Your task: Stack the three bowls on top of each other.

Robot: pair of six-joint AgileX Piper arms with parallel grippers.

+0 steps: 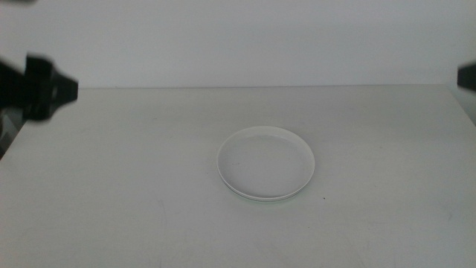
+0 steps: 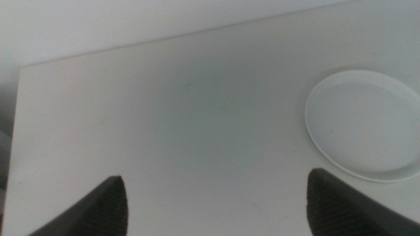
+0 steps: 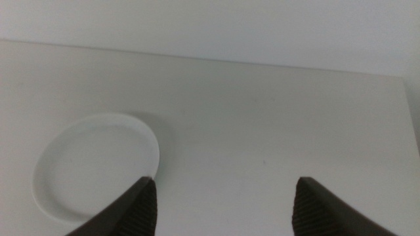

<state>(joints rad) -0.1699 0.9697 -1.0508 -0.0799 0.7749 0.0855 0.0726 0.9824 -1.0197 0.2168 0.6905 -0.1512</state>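
Near the middle of the tabletop (image 1: 111,186), the middle view shows a white bowl (image 1: 265,163) with a second rim edging out beneath it. Left wrist view: left gripper (image 2: 216,203) spread wide, empty, apart from the bowl. Right wrist view: right gripper (image 3: 223,206) likewise spread, empty, above the bowl's edge.

White bowl (image 1: 265,163), white table (image 1: 134,193), dark hands.
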